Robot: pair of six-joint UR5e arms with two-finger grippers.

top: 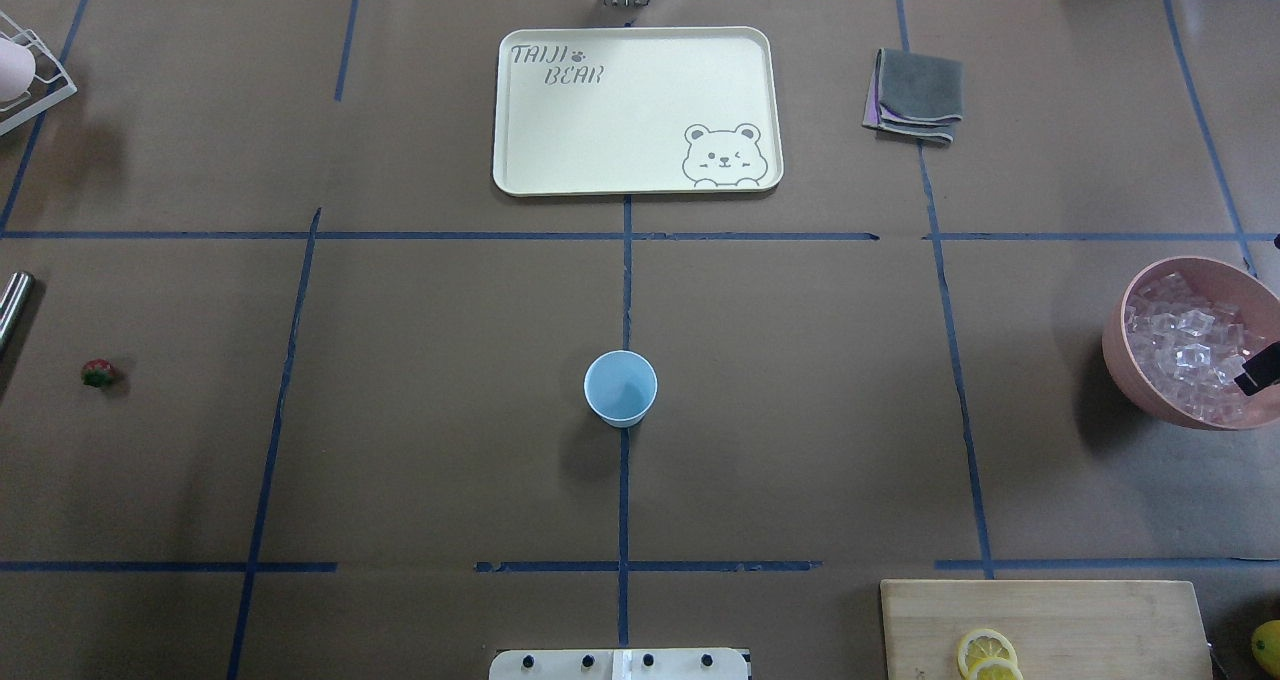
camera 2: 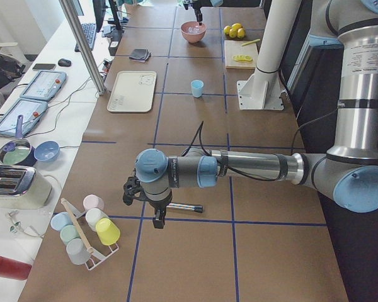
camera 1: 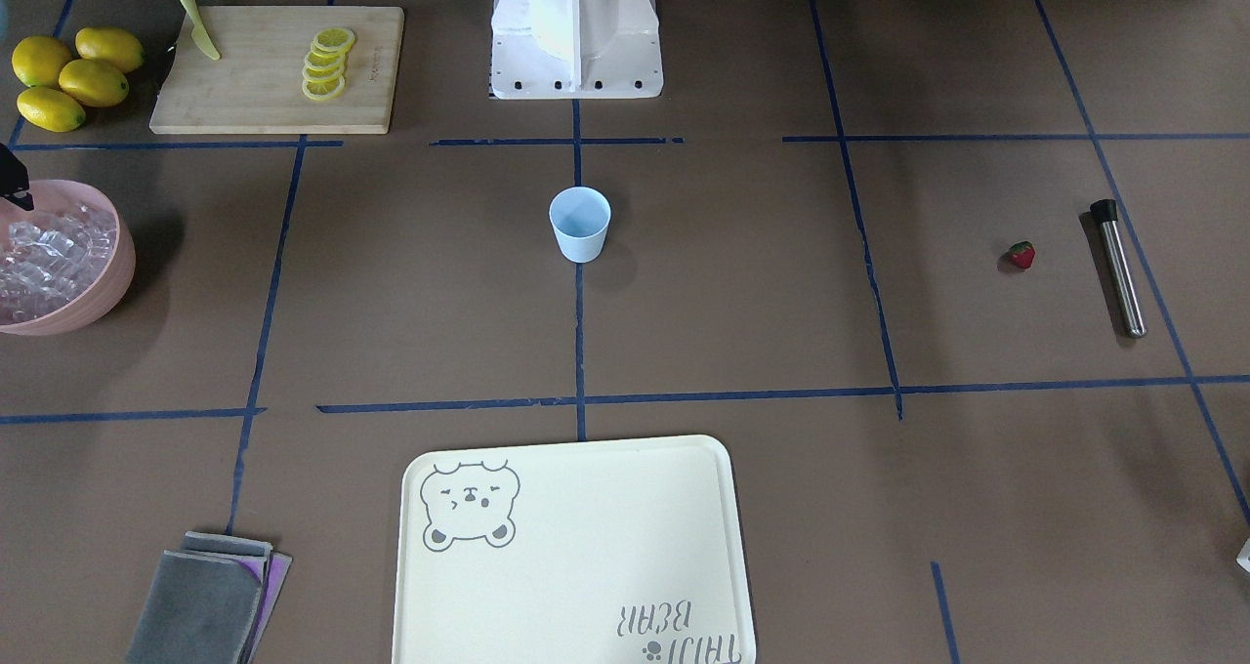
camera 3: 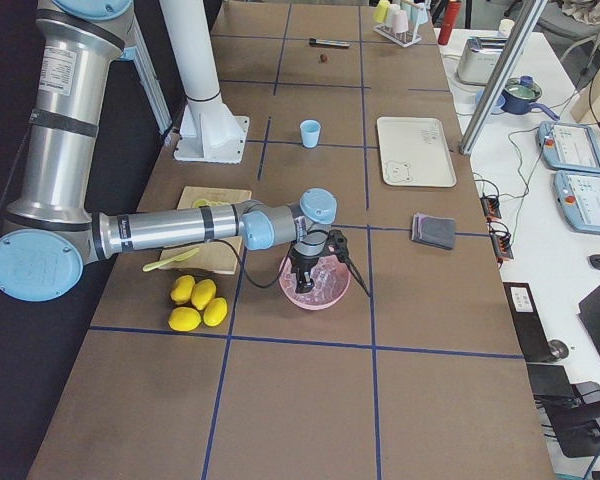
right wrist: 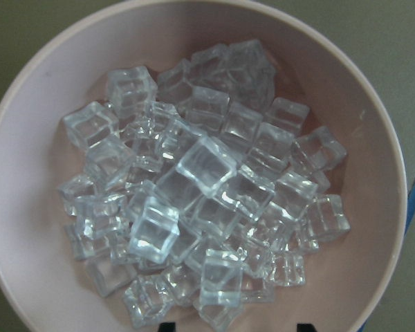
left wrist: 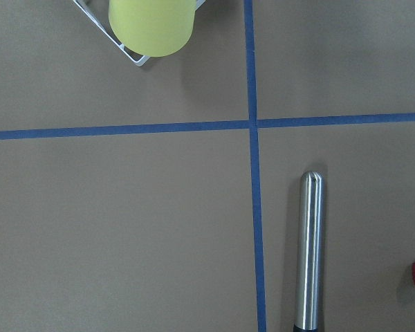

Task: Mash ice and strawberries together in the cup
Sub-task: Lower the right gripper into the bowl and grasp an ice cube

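Ice [right wrist: 206, 166] lies as a heap of clear cubes in a pink bowl [right wrist: 28, 90] at the end of the surface [camera 1: 781, 303] on the robot's right. The right gripper [camera 3: 313, 270] hangs directly over this bowl. The right wrist view shows its two dark fingertips [right wrist: 167, 326] at the lower edge of the picture, so the jaws stand wide apart with nothing between them.

The cup [camera 1: 580, 223], pale blue, stands upright near the middle of the surface, well apart from the bowl. The strawberry [camera 1: 1021, 254] lies on the surface towards the robot's left end, just beside a metal rod [camera 1: 1118, 269] with a dark tip, though apart from it.

The left gripper [camera 2: 158, 219] hangs above the surface near the rod, pointing down. Its jaws appear only in the side view, and whether they are wide or narrow cannot be told. A rack of coloured cups [camera 2: 88, 231] stands near this gripper.
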